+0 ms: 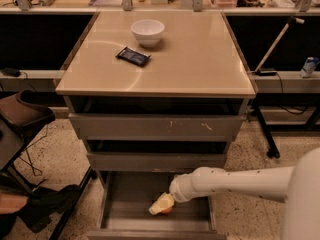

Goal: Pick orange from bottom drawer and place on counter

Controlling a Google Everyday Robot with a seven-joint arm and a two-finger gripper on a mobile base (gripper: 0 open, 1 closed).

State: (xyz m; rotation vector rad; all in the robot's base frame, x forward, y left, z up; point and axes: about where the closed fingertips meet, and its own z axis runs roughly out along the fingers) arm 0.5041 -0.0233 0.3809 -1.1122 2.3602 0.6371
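The bottom drawer (125, 211) is pulled open at the foot of the grey cabinet. The orange (167, 210) lies in it, right of the middle, mostly covered by my gripper. My gripper (161, 205) reaches down into the drawer from the right on a white arm and sits right over the orange. The counter (195, 54) is the tan top of the cabinet above.
A white bowl (147, 32) and a dark snack packet (133, 56) lie on the counter just left of its middle. Two scuffed drawer fronts (155, 126) stand partly open above the bottom drawer. A brown chair (22, 114) and a person's dark shoe (47, 204) are at the left.
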